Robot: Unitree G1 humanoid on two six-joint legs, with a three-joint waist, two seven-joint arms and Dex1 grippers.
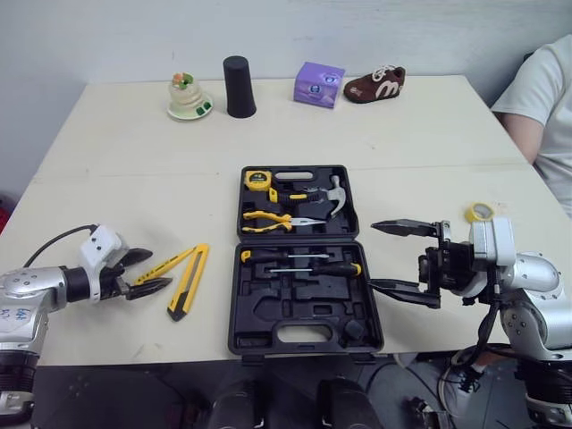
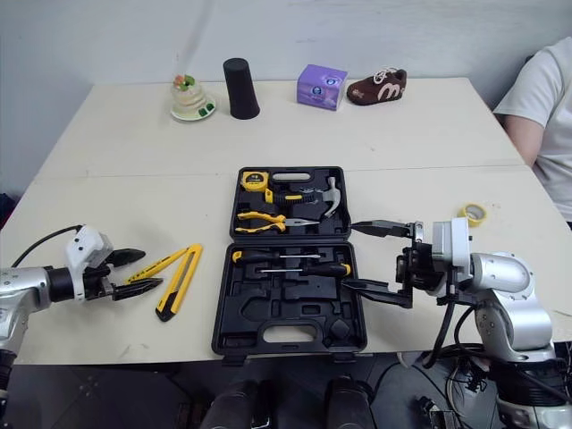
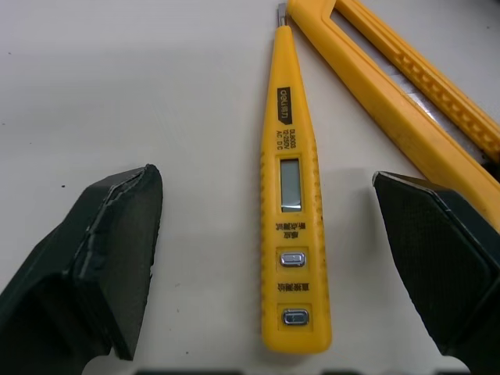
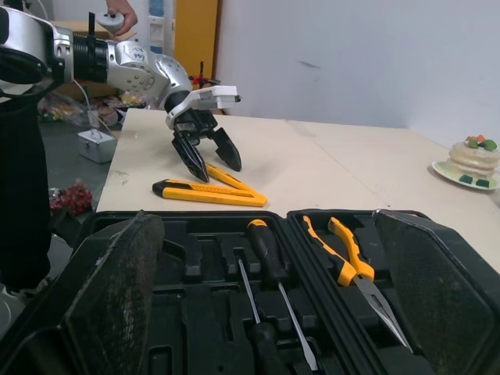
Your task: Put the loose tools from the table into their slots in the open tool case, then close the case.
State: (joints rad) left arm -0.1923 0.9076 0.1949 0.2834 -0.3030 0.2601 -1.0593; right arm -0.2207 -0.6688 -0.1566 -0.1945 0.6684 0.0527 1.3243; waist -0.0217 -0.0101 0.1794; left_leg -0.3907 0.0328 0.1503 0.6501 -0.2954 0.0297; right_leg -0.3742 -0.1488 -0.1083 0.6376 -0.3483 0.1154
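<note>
The black tool case (image 1: 304,341) lies open at the table's front middle. Its lid half holds a tape measure (image 1: 257,180), a hammer (image 1: 332,195) and pliers (image 1: 273,221). Two screwdrivers (image 1: 304,262) sit in the near half, beside bare slots. Left of the case lie a yellow tester pen (image 1: 165,264) and a yellow utility knife (image 1: 189,281). My left gripper (image 1: 159,268) is open, with its fingers (image 3: 117,250) on either side of the tester pen (image 3: 291,180). At the case's right edge my right gripper (image 1: 371,255) is open and holds nothing.
Along the table's far edge stand a small cake dish (image 1: 189,98), a black cup (image 1: 239,87), a purple box (image 1: 319,84) and a brown shoe (image 1: 375,84). A yellow tape roll (image 1: 479,212) lies behind my right arm. A person (image 1: 545,107) sits at the far right.
</note>
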